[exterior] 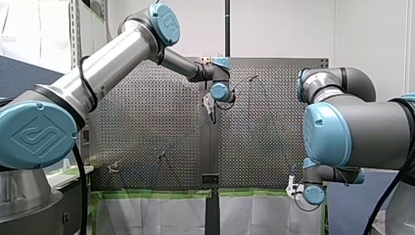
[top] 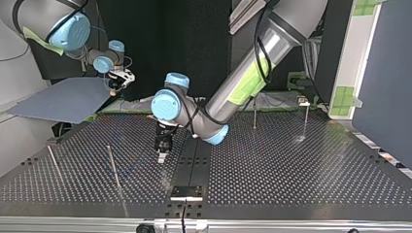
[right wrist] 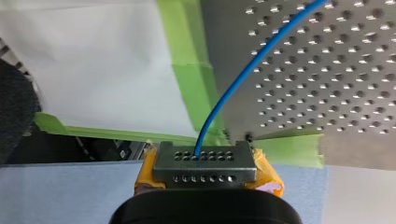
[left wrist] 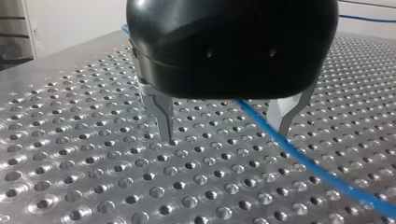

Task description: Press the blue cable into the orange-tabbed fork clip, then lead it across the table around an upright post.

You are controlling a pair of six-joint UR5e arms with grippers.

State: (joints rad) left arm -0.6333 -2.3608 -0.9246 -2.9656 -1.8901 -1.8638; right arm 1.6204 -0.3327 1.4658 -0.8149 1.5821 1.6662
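The left tool (left wrist: 226,135) stood low over the perforated surface (left wrist: 93,163), its two metal fingers (left wrist: 163,116) spread wide with their tips at or just above the holes. The blue cable (left wrist: 299,156) ran along the surface through the gap between them, gripped by neither and passing much closer to one finger than to the other. In the top view this tool (top: 163,148) pointed straight down near the middle of the surface, close to a thin upright post (top: 112,165), and only a faint blue streak of cable showed beside it. The right tool (right wrist: 205,165) was well apart from it, held off the surface's edge above a blue-grey sheet (top: 63,99). Its fingers with the yellow pads (right wrist: 267,173) were pressed together on the cable, which rose from between them and curved away past a strip of green tape (right wrist: 191,88) and over the perforated surface.
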